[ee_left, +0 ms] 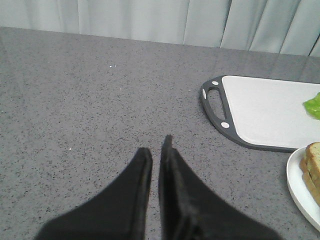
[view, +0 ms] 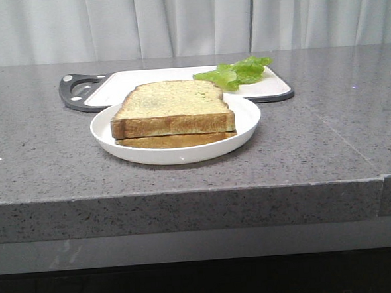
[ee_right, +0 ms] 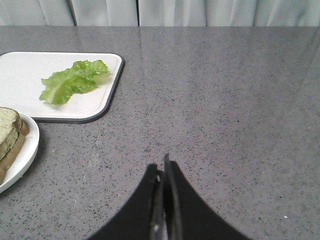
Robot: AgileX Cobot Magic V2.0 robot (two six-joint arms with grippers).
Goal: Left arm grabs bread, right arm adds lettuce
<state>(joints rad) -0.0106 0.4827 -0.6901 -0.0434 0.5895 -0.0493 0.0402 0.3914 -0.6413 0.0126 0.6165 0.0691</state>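
The bread (view: 172, 107), a thick toast slice with a pale speckled face, lies on a thinner slice (view: 175, 140) on a white plate (view: 183, 154). The lettuce (view: 236, 71) lies on the right end of a white cutting board (view: 138, 80) behind the plate. Neither gripper shows in the front view. My left gripper (ee_left: 156, 145) hovers over bare counter left of the board, fingers almost together and empty; the bread (ee_left: 313, 162) is at that view's edge. My right gripper (ee_right: 161, 167) is shut and empty over bare counter right of the plate, with the lettuce (ee_right: 72, 81) ahead to its left.
The cutting board has a dark rim and a handle (view: 79, 88) at its left end. The grey speckled counter (view: 314, 139) ends in a front edge close to the plate. A pale curtain hangs behind.
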